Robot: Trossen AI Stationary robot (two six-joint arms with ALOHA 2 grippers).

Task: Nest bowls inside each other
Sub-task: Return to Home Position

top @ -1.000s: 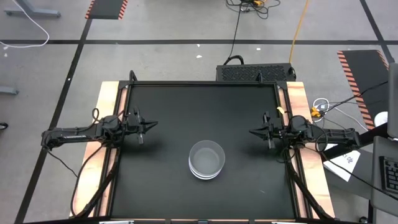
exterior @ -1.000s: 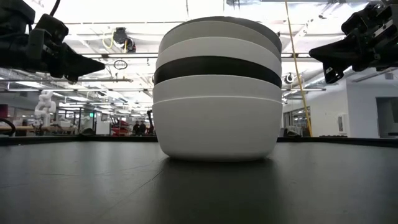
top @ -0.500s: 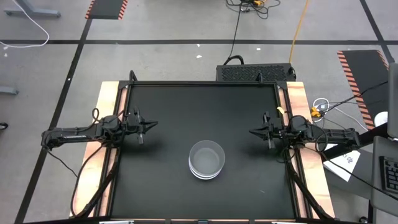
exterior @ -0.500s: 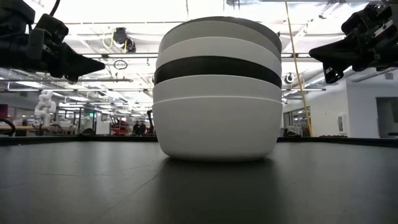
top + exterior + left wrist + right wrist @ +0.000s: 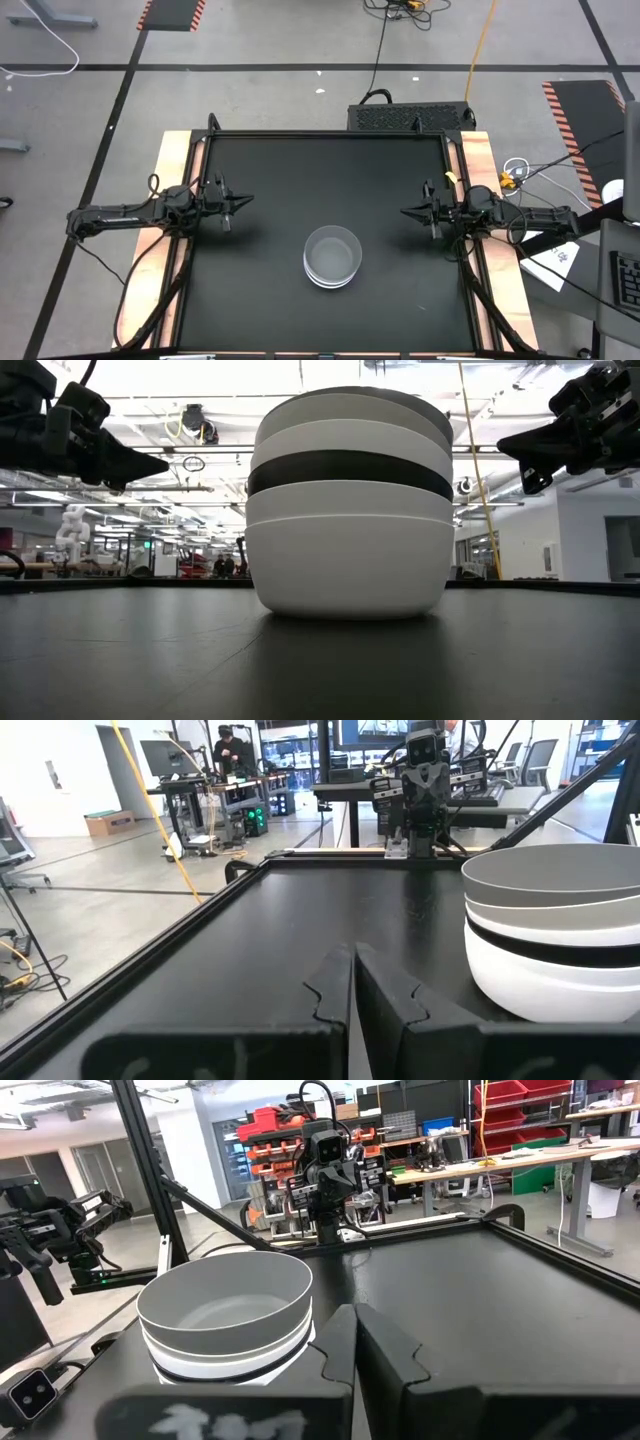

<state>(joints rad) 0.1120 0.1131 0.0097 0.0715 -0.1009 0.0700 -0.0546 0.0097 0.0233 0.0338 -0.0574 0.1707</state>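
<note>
Though empty, left pincer [image 5: 248, 200], right pincer [image 5: 405, 211] closed.

A grey concrete floor [image 5: 260, 95] is crossed by black tape lines [image 5: 300, 68] and carries red-and-black hazard-striped mats [image 5: 170, 14], with a yellow cable [image 5: 484, 45] trailing over it. The room beyond is a wide, open workshop under bright ceiling lights [image 5: 200, 375], with white walls [image 5: 70, 750]. Long desks [image 5: 540, 1152], red storage bins [image 5: 510, 1095] on shelving and a cardboard box [image 5: 108, 822] on the floor stand around it.
</note>
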